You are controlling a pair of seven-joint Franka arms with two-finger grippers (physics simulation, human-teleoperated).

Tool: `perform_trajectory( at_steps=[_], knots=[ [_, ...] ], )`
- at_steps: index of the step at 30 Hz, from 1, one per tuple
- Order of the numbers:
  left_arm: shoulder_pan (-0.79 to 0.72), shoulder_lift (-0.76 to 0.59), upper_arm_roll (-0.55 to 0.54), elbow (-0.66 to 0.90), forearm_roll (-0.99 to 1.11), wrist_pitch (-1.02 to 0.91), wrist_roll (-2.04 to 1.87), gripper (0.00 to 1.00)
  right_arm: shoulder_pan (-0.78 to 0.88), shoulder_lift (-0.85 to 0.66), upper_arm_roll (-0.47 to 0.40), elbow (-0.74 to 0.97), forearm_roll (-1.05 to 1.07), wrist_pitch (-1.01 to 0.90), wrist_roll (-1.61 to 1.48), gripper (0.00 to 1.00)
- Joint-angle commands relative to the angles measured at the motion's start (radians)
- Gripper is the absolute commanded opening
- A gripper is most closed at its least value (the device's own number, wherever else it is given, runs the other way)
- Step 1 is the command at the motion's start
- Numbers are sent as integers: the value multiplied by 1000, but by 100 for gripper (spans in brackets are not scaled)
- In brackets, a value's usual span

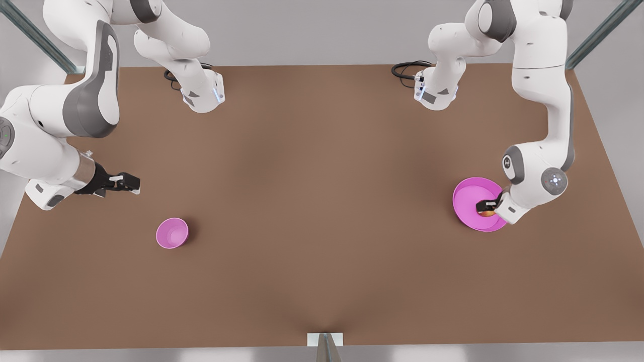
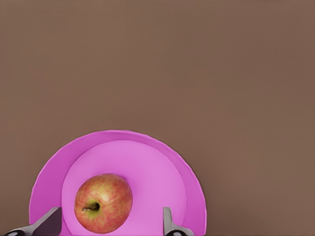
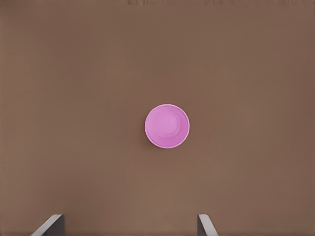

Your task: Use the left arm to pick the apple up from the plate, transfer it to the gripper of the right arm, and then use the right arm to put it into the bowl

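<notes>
- Closest to the front camera, low in the frame and left of centre, a small pink bowl (image 1: 172, 233) stands upright on the brown table (image 1: 322, 201); the right wrist view looks down into the bowl (image 3: 167, 126), with bare table all round it.
- At the left edge of the front view, the right gripper (image 1: 132, 183) hangs above the table, up and to the left of the bowl and apart from it; its fingers (image 3: 49, 226) are spread wide with nothing between them.
- Over at the right side of the front view, a pink plate (image 1: 470, 201) lies flat on the table.
- On that plate rests the red-and-yellow apple (image 2: 103, 202), stem up, mostly hidden by the arm in the front view.
- Down over the plate, the left gripper (image 1: 484, 207) has its fingers (image 2: 170, 223) parted, one on either side of the apple, not closed on it.
</notes>
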State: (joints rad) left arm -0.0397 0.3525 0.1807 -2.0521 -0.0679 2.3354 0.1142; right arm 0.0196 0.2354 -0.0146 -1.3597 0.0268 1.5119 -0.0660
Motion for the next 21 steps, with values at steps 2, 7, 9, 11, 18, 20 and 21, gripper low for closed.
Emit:
perform_trajectory(
  at_steps=[2,7,9,11,18,20,21],
  knots=[
    [1,29,6,-13,-56,136,157,100,0,-1,-1,1,1,2,-11,100],
    [3,68,20,-28,-56,148,200,100,-1,-1,-1,1,1,2,-12,100],
    [3,91,32,-31,-55,156,209,100,-3,-1,-1,1,1,2,-12,100],
    [3,100,52,-36,-55,160,240,100,-6,1,-1,1,1,2,-14,100],
    [1,128,52,-48,-55,163,240,100,-9,2,-1,1,1,2,-20,100],
    [1,125,52,-59,-55,163,239,100,-9,4,1,2,1,2,-21,100],
    [1,125,52,-59,-55,163,239,100,-9,4,-1,2,1,2,-21,100]
  ],
)
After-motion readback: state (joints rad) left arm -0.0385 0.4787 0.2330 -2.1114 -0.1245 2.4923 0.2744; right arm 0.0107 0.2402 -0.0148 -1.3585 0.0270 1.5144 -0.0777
